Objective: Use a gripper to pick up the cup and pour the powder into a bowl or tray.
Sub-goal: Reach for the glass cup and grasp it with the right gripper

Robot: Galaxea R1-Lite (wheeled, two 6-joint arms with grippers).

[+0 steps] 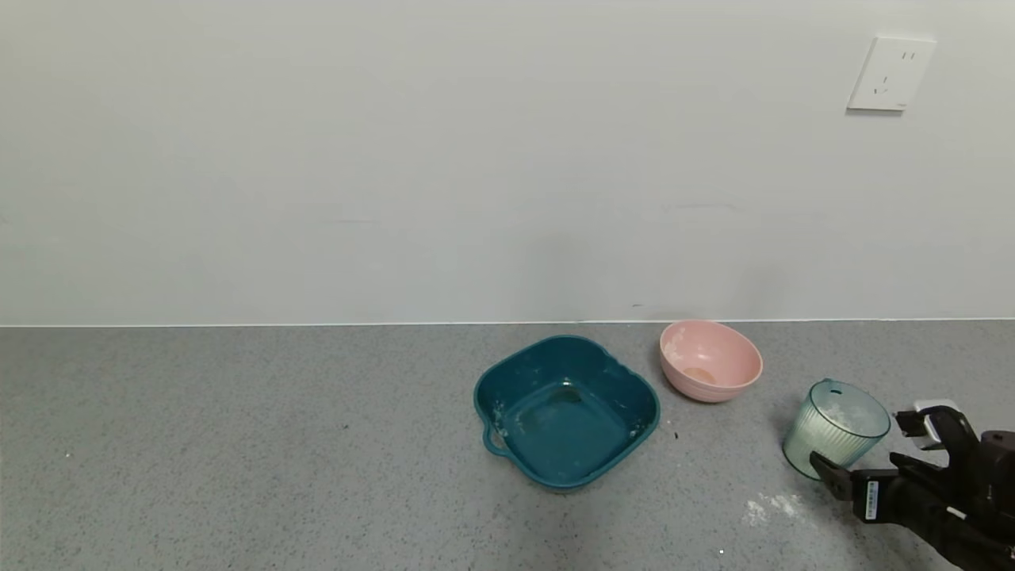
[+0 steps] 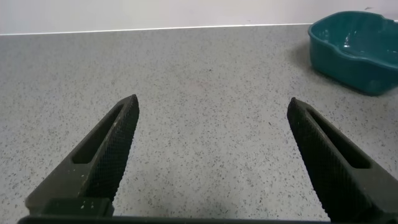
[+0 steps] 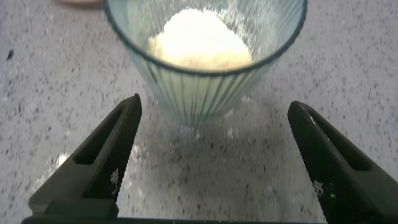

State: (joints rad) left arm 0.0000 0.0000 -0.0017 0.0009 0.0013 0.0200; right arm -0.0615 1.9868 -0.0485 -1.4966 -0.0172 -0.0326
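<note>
The ribbed pale blue-green cup (image 1: 834, 428) stands upright on the grey counter at the right, with white powder (image 1: 848, 413) inside. The right wrist view shows the cup (image 3: 205, 68) and its powder (image 3: 200, 38) just ahead of the jaws. My right gripper (image 1: 860, 446) is open right beside the cup, its fingers (image 1: 833, 476) spread and not touching it; it also shows in its wrist view (image 3: 212, 106). The dark teal basin (image 1: 567, 408) sits mid-counter with its loop handle at the front left, and also in the left wrist view (image 2: 354, 46). My left gripper (image 2: 212, 102) is open over bare counter.
A round pink bowl (image 1: 710, 361) stands behind the basin's right side, near the wall. Spilled powder (image 1: 769, 507) lies on the counter in front of the cup. A wall socket (image 1: 892, 73) is at the upper right.
</note>
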